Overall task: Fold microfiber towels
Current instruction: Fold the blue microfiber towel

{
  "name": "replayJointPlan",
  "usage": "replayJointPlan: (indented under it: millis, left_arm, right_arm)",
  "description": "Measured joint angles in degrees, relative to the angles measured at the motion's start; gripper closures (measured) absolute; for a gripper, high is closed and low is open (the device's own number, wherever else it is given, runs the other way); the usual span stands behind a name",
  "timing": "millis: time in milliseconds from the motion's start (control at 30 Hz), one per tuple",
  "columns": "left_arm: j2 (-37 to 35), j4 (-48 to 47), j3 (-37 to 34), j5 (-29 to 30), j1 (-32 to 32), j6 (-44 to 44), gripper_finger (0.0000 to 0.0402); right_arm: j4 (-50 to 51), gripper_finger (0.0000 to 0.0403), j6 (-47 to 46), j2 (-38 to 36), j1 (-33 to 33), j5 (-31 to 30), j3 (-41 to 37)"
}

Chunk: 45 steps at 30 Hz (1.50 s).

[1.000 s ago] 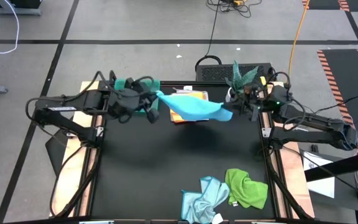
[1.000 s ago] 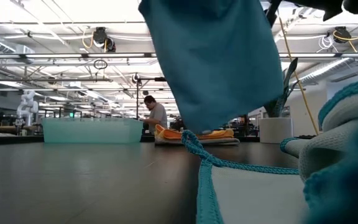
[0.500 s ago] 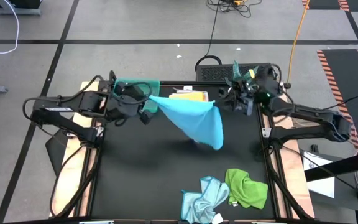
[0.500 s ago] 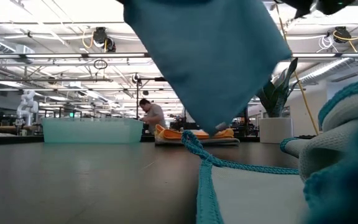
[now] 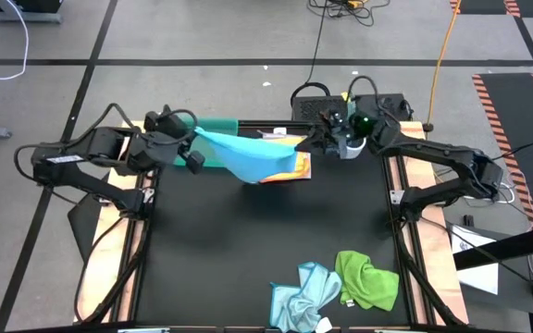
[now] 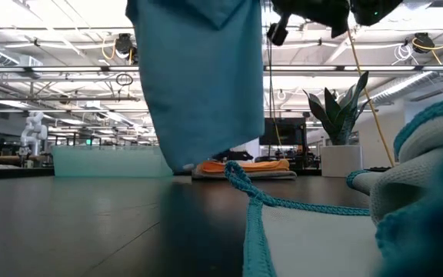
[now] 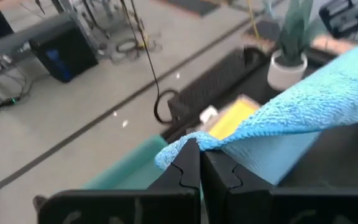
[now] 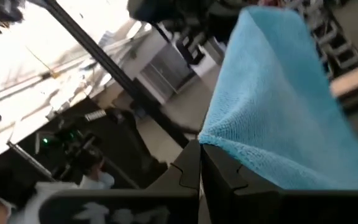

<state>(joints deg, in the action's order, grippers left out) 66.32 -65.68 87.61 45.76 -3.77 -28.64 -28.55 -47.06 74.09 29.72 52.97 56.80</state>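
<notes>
Both the left hand (image 5: pixel 192 148) and right hand (image 5: pixel 320 139) pinch the bright blue towel (image 5: pixel 248 157) aloft above the folded yellow-orange towel (image 5: pixel 290 166), while green (image 5: pixel 368 280) and pale blue (image 5: pixel 303 296) towels remain crumpled far from it.

The left tool (image 7: pixel 199 163) pinches the bright blue towel's (image 7: pixel 309 102) corner, apparently taut.

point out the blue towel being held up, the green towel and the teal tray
blue towel (image 5: pixel 253 157), high view, middle of the hanging cloth
green towel (image 5: pixel 368 277), high view, centre of the crumpled heap
teal tray (image 5: pixel 213 127), high view, its far rim
</notes>
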Motion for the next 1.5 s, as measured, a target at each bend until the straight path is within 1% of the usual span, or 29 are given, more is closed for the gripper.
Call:
replayJointPlan:
  millis: [167,267,400,467,567,767,900,967,1033,1200,1267,1333,1433,1500]
  left_arm:
    - [3.9,-8.5,0.0,-3.4,0.0,-6.0,0.0401]
    - [7.3,-12.3,0.0,-7.9,-0.2,-10.1,0.0401]
    - [11.7,-11.7,0.0,-17.9,-1.9,-11.0,0.0401]
    - [13.7,-10.9,0.0,-23.2,-3.1,-11.2,0.0401]
    - [16.3,-10.6,0.0,-29.5,-5.4,-14.0,0.0401]
    - [20.9,-9.9,0.0,-37.8,-10.5,-20.7,0.0401]
    - [23.4,-8.0,0.0,-38.3,-13.2,-25.4,0.0386]
    - [24.5,-6.4,0.0,-38.3,-14.3,-26.1,0.0371]
    - [25.5,-5.3,0.0,-38.4,-15.2,-26.9,0.0354]
    - [27.1,-2.2,0.0,-41.3,-16.6,-28.1,0.0307]
    - [27.6,-1.0,0.0,-41.1,-16.8,-27.5,0.0290]
    - [27.8,-1.8,-0.1,-37.5,-16.9,-27.9,0.0275]
    - [28.0,-1.6,0.1,-28.3,-16.2,-28.9,0.0261]
    - [28.5,-1.7,0.0,-23.5,-15.3,-28.2,0.0256]
  right_arm:
    - [14.5,0.0403,8.3,0.1,-0.4,-0.2,0.0]
    - [19.4,0.0403,10.9,0.1,-1.7,-0.4,-0.8]
    - [20.4,0.0403,8.2,0.1,-5.1,1.3,-3.2]
    - [20.2,0.0403,6.8,0.1,-7.8,1.4,-4.5]
    - [20.2,0.0403,5.2,0.1,-12.1,2.3,-7.0]
    - [20.2,0.0403,2.4,0.1,-19.4,2.2,-13.2]
    - [19.9,0.0401,1.1,0.1,-22.0,0.3,-16.7]
    - [19.8,0.0392,1.2,0.1,-22.9,-0.5,-18.0]
    - [19.8,0.0376,1.2,0.1,-23.6,-0.5,-19.0]
    - [19.8,0.0326,1.2,0.1,-25.6,-0.5,-19.9]
    - [19.0,0.0309,1.2,0.1,-26.0,-0.5,-19.9]
    - [18.4,0.0296,1.8,0.0,-26.2,-1.6,-19.9]
    - [20.5,0.0289,5.5,0.0,-26.1,-9.6,-19.9]
    - [25.3,0.0292,9.3,0.1,-26.1,-15.1,-19.8]
